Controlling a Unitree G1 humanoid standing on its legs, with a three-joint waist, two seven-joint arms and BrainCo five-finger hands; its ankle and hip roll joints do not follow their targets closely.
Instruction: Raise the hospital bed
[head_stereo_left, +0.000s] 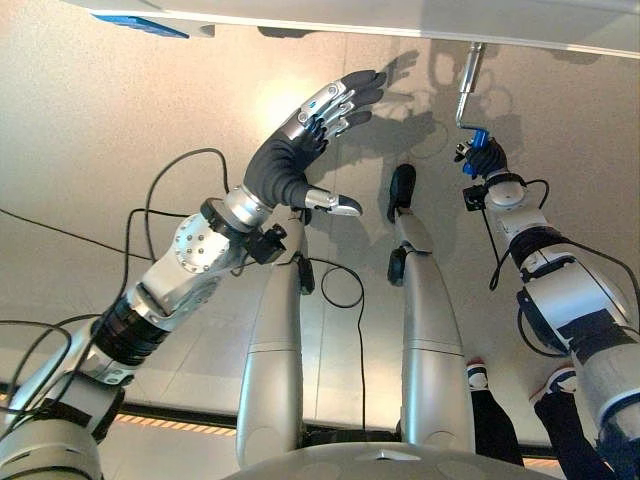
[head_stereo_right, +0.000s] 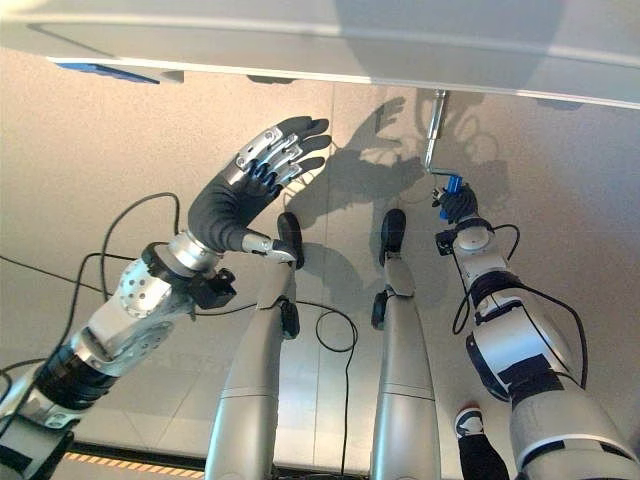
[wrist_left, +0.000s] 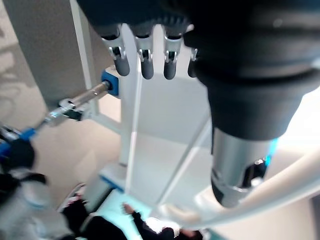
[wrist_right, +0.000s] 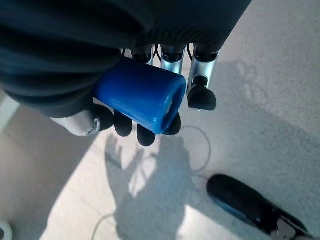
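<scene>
Fingers of my right hand curl around the blue crank handle under the bed frame at far right, left hand spread idle, so I'd crank in smooth, full circles.

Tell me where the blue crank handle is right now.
The blue crank handle is in the right hand, whose fingers curl round it, at the lower end of the metal crank arm below the bed frame's edge.
</scene>
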